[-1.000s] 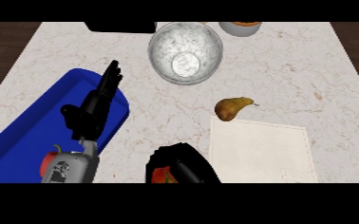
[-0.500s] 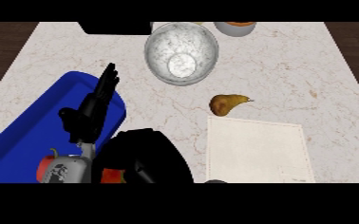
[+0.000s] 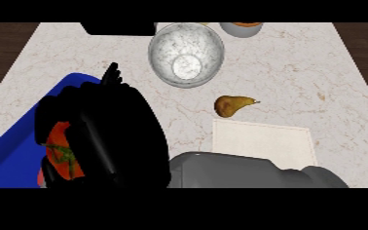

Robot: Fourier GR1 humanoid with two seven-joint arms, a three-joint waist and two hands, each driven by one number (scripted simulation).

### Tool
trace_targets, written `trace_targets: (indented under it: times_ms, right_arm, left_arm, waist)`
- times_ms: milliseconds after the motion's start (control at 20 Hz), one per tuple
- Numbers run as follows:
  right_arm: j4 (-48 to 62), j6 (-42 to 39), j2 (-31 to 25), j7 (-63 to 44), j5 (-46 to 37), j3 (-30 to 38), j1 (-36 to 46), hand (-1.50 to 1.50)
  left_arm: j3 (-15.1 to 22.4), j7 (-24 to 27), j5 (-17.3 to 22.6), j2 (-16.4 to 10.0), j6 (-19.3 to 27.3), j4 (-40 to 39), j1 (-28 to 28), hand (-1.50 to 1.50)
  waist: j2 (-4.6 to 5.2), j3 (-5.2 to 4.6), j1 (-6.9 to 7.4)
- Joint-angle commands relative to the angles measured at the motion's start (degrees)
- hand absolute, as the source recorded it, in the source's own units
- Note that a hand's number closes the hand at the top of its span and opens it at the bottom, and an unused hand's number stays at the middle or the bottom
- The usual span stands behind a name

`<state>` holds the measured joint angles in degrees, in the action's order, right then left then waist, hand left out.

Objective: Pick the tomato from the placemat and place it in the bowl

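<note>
The red tomato (image 3: 59,145) with its green stem shows at the left, above the blue tray (image 3: 18,146). My right hand (image 3: 115,136) fills the left of the head view, its black fingers curled round the tomato and hiding most of it. Its grey forearm (image 3: 244,170) comes in from the lower right. The marbled grey bowl (image 3: 161,46) stands at the back centre, well beyond the hand, with nothing in it. Only the straight fingertips (image 3: 111,73) of my left hand stick up behind the right hand; the rest of it is hidden.
A brown pear-shaped fruit (image 3: 231,105) lies right of centre. A white mat (image 3: 265,139) lies in front of it. A small grey bowl (image 3: 241,28) with something orange and a black object (image 3: 119,28) sit at the counter's back edge.
My right hand has carried the tomato leftward and up toward the camera, so it looks much larger and now covers most of the left hand. The left hand has stayed put.
</note>
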<state>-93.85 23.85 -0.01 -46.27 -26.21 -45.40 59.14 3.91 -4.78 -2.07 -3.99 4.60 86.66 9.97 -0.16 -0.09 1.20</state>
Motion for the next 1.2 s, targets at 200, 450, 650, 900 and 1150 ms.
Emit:
trace_targets:
  times_ms: [200, 450, 650, 900, 1150]
  right_arm:
    - [15.34, -0.1, 0.01, -0.99, 5.36, 9.27, 14.65, 1.5]
    - [25.68, -3.26, -0.12, 1.92, 0.35, 10.03, 15.32, 1.5]
    - [35.36, -4.59, -1.22, 9.12, -1.74, 9.67, 14.72, 1.5]
    - [45.63, -3.39, -0.25, 15.0, -4.77, 12.57, 15.57, 1.5]
    - [55.38, -1.61, -2.36, 24.58, -3.36, 18.9, 15.82, 1.5]
  left_arm:
    - [-2.13, 0.02, 1.6, -1.36, -1.67, -0.2, 0.3, 0.0]
    - [0.06, -1.75, -0.53, -0.05, -0.1, 2.13, 0.11, 0.0]
    - [0.02, -1.2, -0.47, 0.74, 0.31, 1.71, 0.62, 0.0]
    - [0.01, -1.97, -0.71, 0.64, 0.39, 2.77, -0.16, 0.0]
    - [-1.97, 1.98, -0.3, -0.92, -1.3, -1.88, 1.61, 0.0]
  waist:
    - [0.27, 0.01, 0.21]
    - [0.29, 0.02, -0.27]
    - [0.58, 0.01, 0.22]
    - [0.52, 0.04, 0.3]
    - [0.8, 0.03, 0.43]
